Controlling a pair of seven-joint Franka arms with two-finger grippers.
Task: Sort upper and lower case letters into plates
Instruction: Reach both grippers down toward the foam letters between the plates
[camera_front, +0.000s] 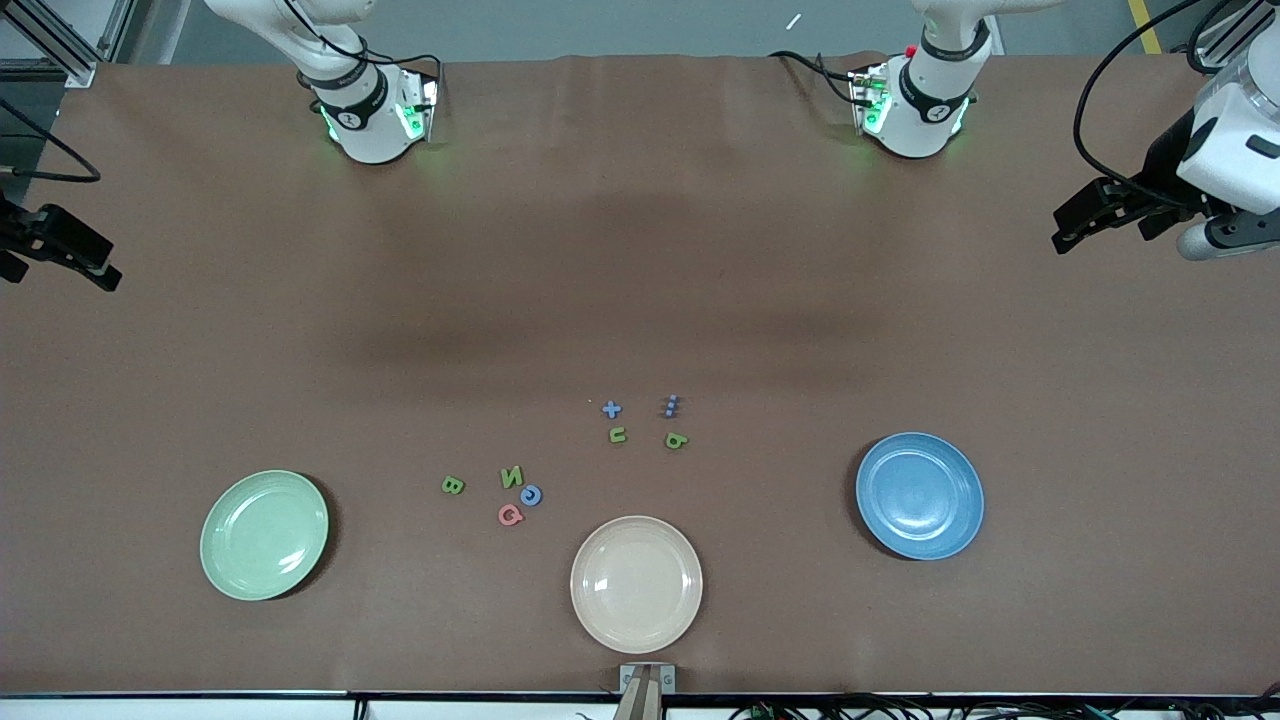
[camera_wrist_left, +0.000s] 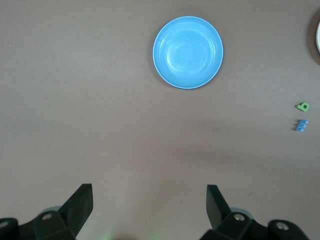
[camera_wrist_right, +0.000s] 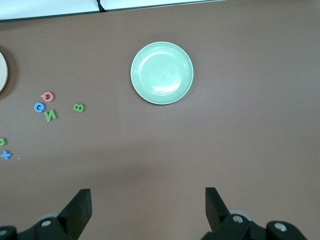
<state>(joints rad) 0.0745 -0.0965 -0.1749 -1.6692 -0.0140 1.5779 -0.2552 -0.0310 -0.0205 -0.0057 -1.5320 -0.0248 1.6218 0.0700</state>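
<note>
Cream plate (camera_front: 636, 584) lies nearest the camera, between the green plate (camera_front: 264, 535) and blue plate (camera_front: 920, 495). Readable letters: green B (camera_front: 452, 485), green N (camera_front: 511, 476), flat on the desk (camera_front: 640, 250). Left hand (camera_front: 1085, 222) and right hand (camera_front: 70, 262) wait wide open, empty, at the desk's ends.

The right gripper (camera_front: 60, 255) is cut by the front view's edge, so only its dark fingers show there; its arm is out of frame. In both wrist views the grippers' bodies run off the picture, leaving just the finger ends. The cream plate (camera_wrist_left: 318, 32) shows as a thin sliver in the left wrist view, and likewise in the right wrist view. The blue letters (camera_front: 641, 407) farthest from the front camera are too small to read. A green letter (camera_wrist_right: 2, 142) is cut by the frame edge.
</note>
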